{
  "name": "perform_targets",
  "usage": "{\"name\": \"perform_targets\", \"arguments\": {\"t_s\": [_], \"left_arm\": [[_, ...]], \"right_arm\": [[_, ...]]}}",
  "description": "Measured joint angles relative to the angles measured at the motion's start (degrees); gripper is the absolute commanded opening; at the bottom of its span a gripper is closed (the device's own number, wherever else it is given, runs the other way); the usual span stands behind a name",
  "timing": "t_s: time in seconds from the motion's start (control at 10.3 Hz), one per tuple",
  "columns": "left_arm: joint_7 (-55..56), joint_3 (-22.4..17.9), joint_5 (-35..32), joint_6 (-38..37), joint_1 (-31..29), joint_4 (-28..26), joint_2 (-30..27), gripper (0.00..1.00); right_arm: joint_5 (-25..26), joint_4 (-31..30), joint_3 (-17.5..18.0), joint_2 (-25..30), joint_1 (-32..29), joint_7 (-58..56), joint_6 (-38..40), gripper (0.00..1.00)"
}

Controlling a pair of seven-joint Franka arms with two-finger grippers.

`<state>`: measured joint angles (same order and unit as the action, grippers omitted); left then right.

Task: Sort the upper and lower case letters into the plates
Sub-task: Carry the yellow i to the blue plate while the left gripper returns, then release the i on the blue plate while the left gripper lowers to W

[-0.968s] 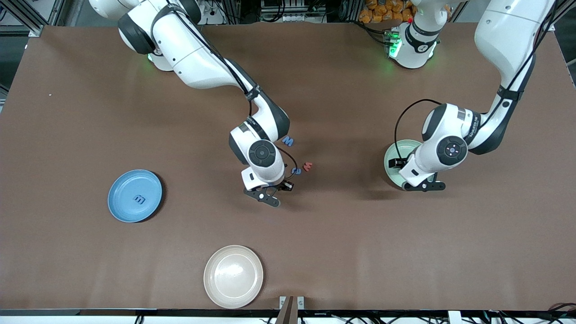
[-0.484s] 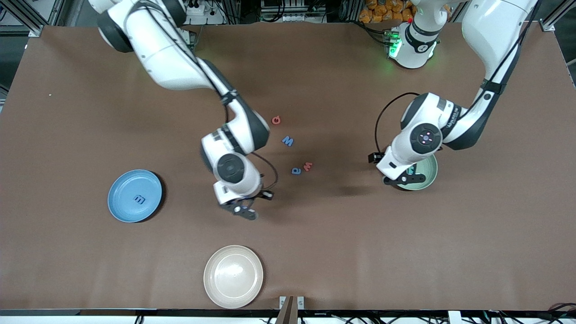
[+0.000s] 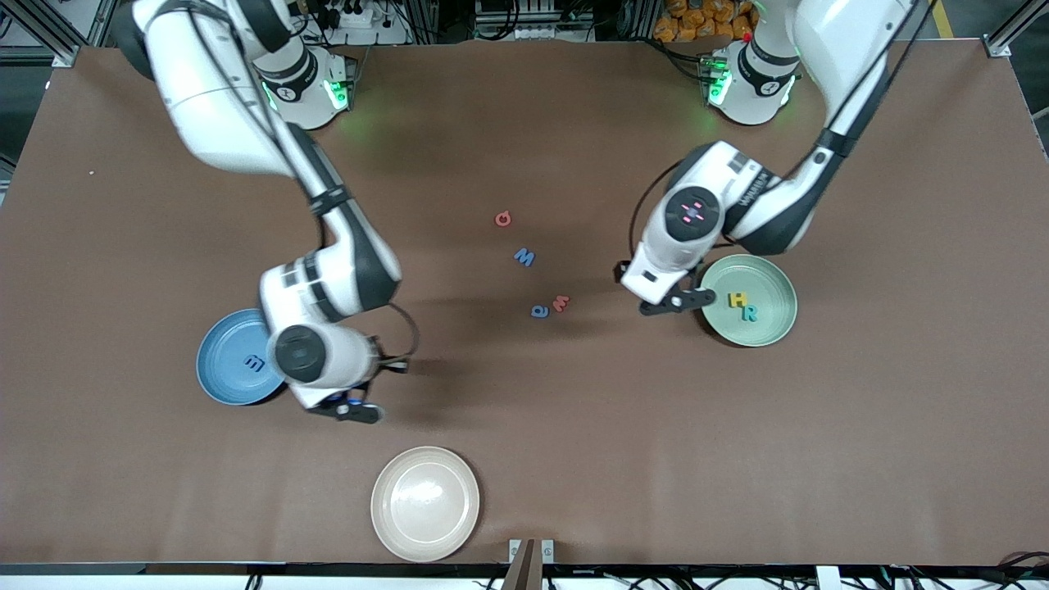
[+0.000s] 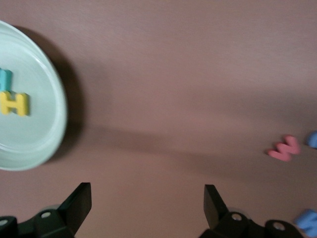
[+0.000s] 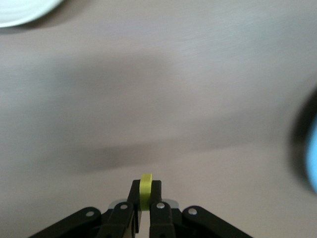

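A yellow foam letter [image 5: 145,191] sits pinched in the right gripper [image 3: 348,407] over bare bench [image 3: 574,426] beside the sky blue plate [image 3: 221,365], which holds a dark blue letter [image 3: 255,363]. A yellow "H" [image 3: 737,300] and teal "R" [image 3: 750,313] lie in the mint plate [image 3: 774,328]. The left gripper [image 3: 676,301], jaws wide and empty, hovers beside that plate. A red "w" [image 3: 560,302] and three more letters lie mid-bench.

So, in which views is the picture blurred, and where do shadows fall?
Right wrist view: the brown table and sky blue plate are smeared, but the shut right claw pinching a yellow foam letter is sharp. Front view: soft arm shadows on the table beside the small letters.
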<state>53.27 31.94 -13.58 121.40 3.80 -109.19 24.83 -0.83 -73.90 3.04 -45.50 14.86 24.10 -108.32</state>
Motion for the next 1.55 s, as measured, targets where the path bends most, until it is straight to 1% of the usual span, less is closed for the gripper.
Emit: {"name": "perform_targets", "arguments": {"t_s": [0.1,0.29,0.48,0.68,0.77,0.87,0.97,1.06,1.16,1.26,1.55], "left_arm": [[4.57,-1.11,1.25,0.0,3.12,0.81,0.26,1.0],[12.44,-3.72,5.41,0.03,9.61,2.45,1.66,1.0],[18.84,-4.94,7.21,2.28,13.85,2.82,3.79,1.0],[24.8,-8.36,8.29,6.21,19.05,3.3,6.35,1.0],[26.77,-9.33,9.44,7.39,20.97,4.42,7.83,1.0],[29.27,-9.79,9.81,8.48,22.57,5.68,9.29,1.0],[31.69,-10.34,9.86,10.66,23.92,6.42,10.48,1.0],[33.85,-10.77,9.86,13.47,24.87,6.63,11.49,1.0],[35.72,-11.01,9.86,15.72,25.72,6.66,12.49,1.0],[37.14,-11.37,9.86,17.15,26.76,6.68,13.4,1.0],[40.34,-12.2,9.86,20.32,29.38,6.51,15.32,1.0]], "right_arm": [[0.31,-2.02,0.03,1.47,-2.15,-3.78,0.0,0.0],[2.66,-6.99,0.03,5.05,-4.5,-8.68,-1.21,0.0],[4.13,-13.66,-0.04,8.26,-7.58,-15.8,-6.06,0.0],[4.3,-17.77,-0.06,9.4,-12.62,-24.24,-9.18,0.0],[4.3,-19.11,-0.05,9.4,-15.07,-27.49,-10.47,0.0],[4.31,-20.11,-0.04,9.4,-16.62,-29.58,-11.46,0.03],[4.31,-20.58,-0.03,9.41,-17.41,-30.64,-11.78,0.2],[4.31,-20.76,-0.04,9.43,-17.67,-31.06,-11.8,0.27],[4.31,-21.02,0.06,9.43,-17.67,-31.12,-11.83,0.57],[4.3,-21.3,0.21,9.44,-17.66,-31.13,-11.94,1.0],[4.3,-21.51,0.34,9.45,-17.66,-31.13,-12.0,1.0]]}}
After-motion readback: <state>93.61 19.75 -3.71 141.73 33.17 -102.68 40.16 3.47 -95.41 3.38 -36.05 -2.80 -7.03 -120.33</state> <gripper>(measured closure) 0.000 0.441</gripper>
